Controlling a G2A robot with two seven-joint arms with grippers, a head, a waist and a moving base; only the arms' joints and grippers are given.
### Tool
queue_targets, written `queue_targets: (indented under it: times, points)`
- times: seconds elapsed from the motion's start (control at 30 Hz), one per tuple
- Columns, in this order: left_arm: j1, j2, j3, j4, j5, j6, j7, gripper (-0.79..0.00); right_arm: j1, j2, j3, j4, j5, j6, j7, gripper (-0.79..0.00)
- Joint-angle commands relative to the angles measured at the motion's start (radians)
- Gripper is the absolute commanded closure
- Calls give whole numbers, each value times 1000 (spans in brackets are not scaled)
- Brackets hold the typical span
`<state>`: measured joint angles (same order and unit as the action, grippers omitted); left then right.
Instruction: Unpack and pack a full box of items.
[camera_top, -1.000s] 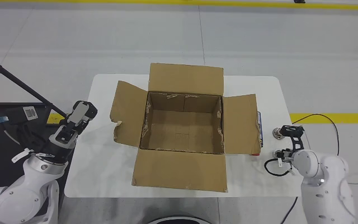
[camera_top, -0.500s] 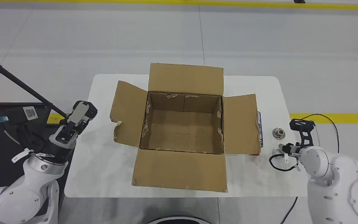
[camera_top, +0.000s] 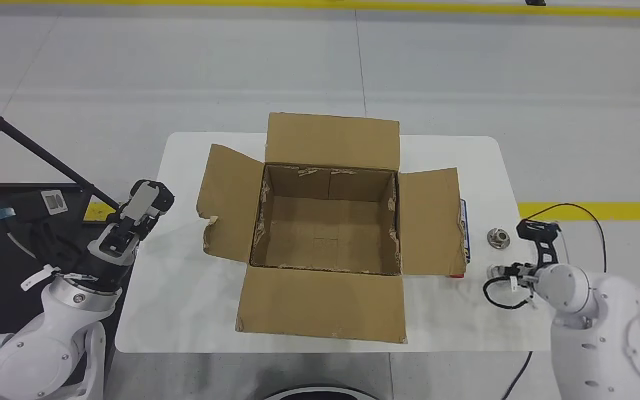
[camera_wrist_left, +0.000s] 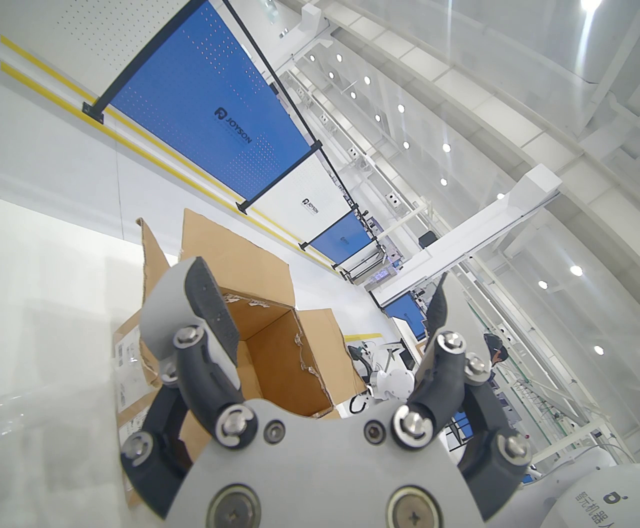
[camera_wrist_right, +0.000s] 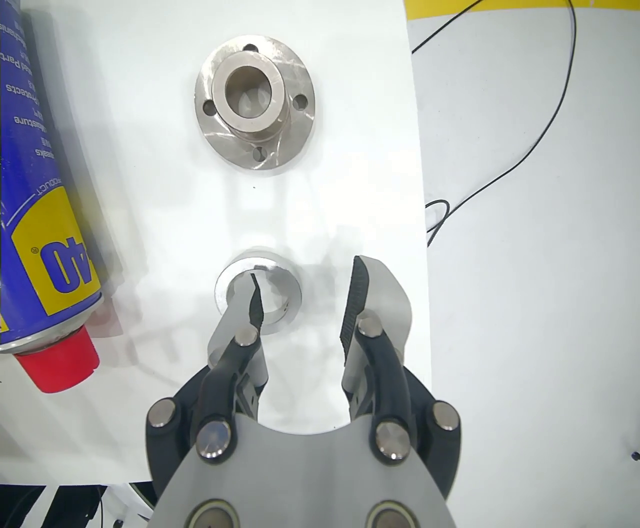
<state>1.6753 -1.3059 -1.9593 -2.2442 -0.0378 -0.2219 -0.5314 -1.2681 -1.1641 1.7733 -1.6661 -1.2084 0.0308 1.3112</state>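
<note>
As the right gripper hung over the ring, I read it and the left gripper spread wide, empty.

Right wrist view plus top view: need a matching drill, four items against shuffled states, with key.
Items
1. cardboard box
2. spray can
3. metal flange
4. metal collar

States
A. lying on its side, red cap on
B. flaps open, nothing inside
C. a finger of the right gripper over its hole
D. flat on the table, bore up, beyond the fingertips

Pairs: 1-B, 2-A, 3-D, 4-C
</note>
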Motion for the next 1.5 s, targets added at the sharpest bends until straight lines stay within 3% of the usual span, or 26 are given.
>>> queue_targets:
  times: [0.0, 0.47, 0.6, 0.63, 0.93, 1.17, 1.33, 1.47]
  points:
    - [0, 0, 0, 0, 0, 0, 0, -785, -1, 1, -1, 4, 6, -1, -2, -360]
    - [0, 0, 0, 0, 0, 0, 0, -785, 19, 8, -29, 55, 34, -1, 0, -292]
    - [0, 0, 0, 0, 0, 0, 0, -785, 23, 10, -34, 61, 37, 3, -1, -89]
    - [0, 0, 0, 0, 0, 0, 0, -785, 24, 11, -35, 62, 37, 3, -1, 0]
    - [0, 0, 0, 0, 0, 0, 0, -785, 28, 19, -19, -35, 35, 13, -14, 0]
    - [0, 0, 0, 0, 0, 0, 0, -785, 83, 19, -35, -294, 117, 17, -62, 0]
    - [0, 0, 0, 0, 0, 0, 0, -785, 185, 15, -146, -449, 101, 43, -129, 0]
    - [0, 0, 0, 0, 0, 0, 0, -785, 288, 2, -312, -487, 90, 77, -206, 0]
